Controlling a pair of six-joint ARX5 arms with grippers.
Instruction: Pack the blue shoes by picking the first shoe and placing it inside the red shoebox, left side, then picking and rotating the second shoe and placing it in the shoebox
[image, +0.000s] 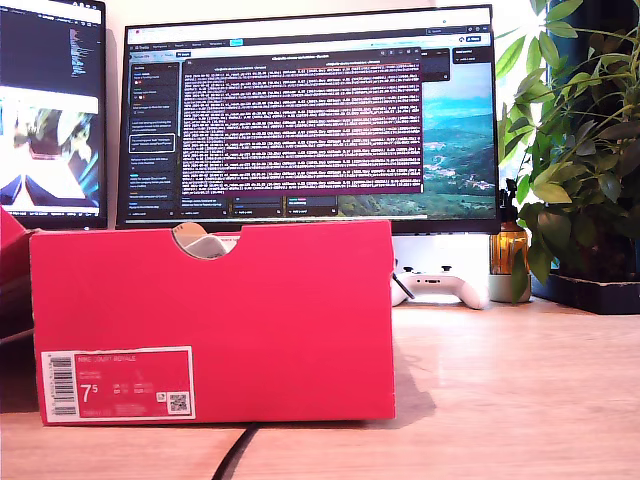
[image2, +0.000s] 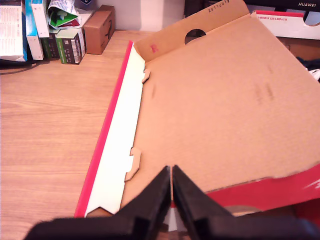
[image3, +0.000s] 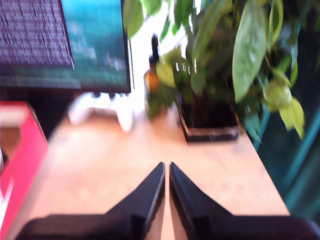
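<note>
Pre-pick: neither arm has a shoe, shoes not clearly in view.

My first gripper (image2: 171, 187) is pressed together, empty, over the box's open lid (image2: 220, 105). My second gripper (image3: 166, 187) is likewise closed, over bare desk (image3: 125, 160). Red shoebox (image: 215, 320) stands at the exterior view's left; something pale shows through its notch (image: 205, 243), contents otherwise hidden. Next: probably locate the first shoe, open the jaws.

The exterior view was bright and sharp. The red shoebox (image: 215, 320) cast a soft shadow on the tabletop (image: 520, 390) toward the exterior view's right, and the monitor (image: 310, 115) glowed without washing out. The first wrist view was evenly lit and mostly crisp, with only the hand (image2: 171, 200) up close soft. The second wrist view was smeared with blur: the plant (image3: 235, 60) and white game controller (image3: 102, 110) lost their edges, and pale glare burned behind the leaves.
</note>
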